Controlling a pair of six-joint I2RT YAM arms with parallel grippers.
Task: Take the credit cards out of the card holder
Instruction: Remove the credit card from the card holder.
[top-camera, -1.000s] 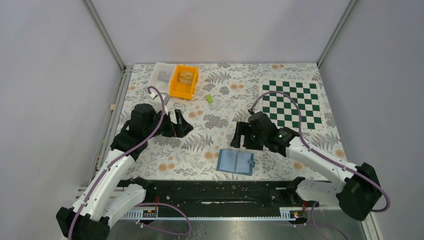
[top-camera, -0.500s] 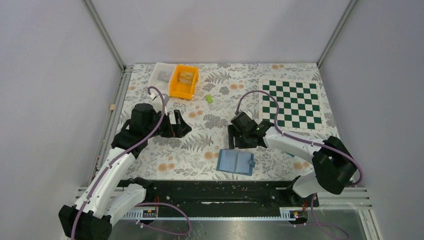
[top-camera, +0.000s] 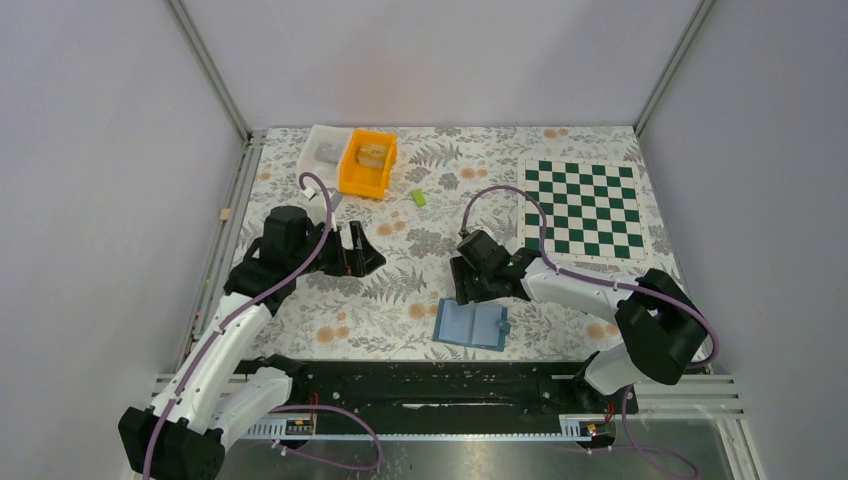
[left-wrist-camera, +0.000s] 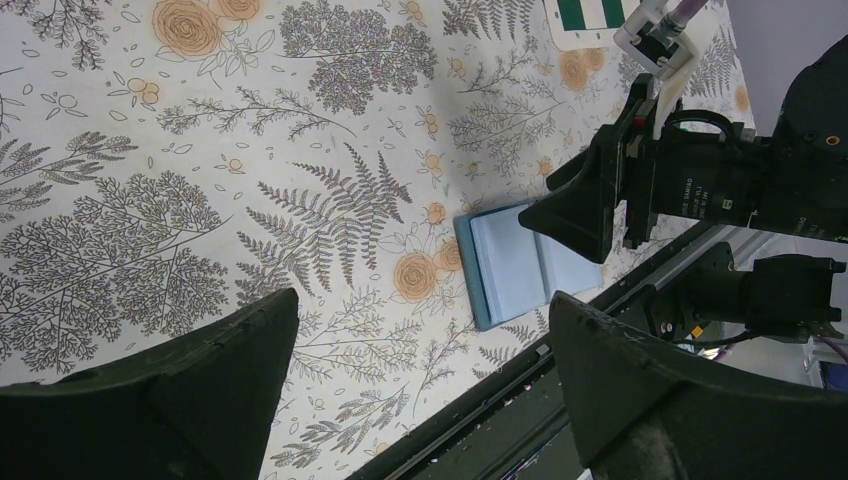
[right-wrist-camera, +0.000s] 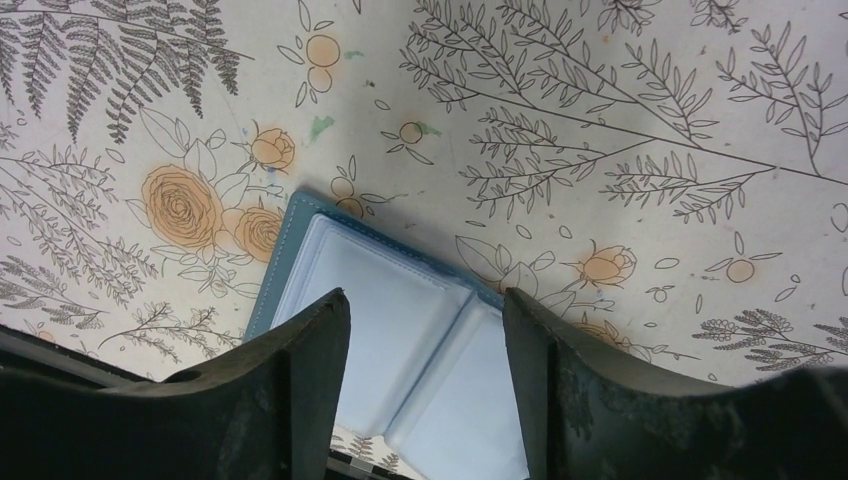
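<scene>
Right wrist view: blue card holder (right-wrist-camera: 395, 300) lies open, no credit cards out yet. Right gripper (right-wrist-camera: 425, 320) half wide over it, empty. Left gripper (left-wrist-camera: 420, 310) wide, empty.

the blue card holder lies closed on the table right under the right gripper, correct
Not closed: the blue card holder lies open, its two pocket pages spread flat, as the right wrist view shows. It does lie on the table under the right gripper.

Card holder (top-camera: 471, 324) nearest; bin (top-camera: 368, 163) behind-left, chessboard (top-camera: 585, 208) behind-right.
</scene>
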